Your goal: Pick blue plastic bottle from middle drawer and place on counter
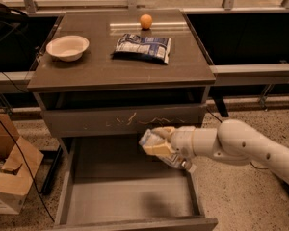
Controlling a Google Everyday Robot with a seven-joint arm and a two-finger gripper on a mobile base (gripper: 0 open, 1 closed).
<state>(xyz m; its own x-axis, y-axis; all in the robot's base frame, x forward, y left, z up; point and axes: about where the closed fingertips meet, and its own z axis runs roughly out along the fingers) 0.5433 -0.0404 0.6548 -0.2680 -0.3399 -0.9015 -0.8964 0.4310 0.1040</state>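
Observation:
The gripper (156,141) is shut on the blue plastic bottle (169,155) and holds it in the air above the open middle drawer (130,201), in front of the scratched drawer front (123,121). The bottle is tilted, its white cap (189,167) pointing down to the right. The white arm (241,146) reaches in from the right. The drawer floor is bare. The counter (120,64) is the dark top of the cabinet, well above the gripper.
On the counter lie a white bowl (67,47) at the left, a blue-and-white snack bag (142,47) in the middle and an orange (145,21) at the back. A cardboard box (9,172) stands on the floor at the left. Cables lie at the right.

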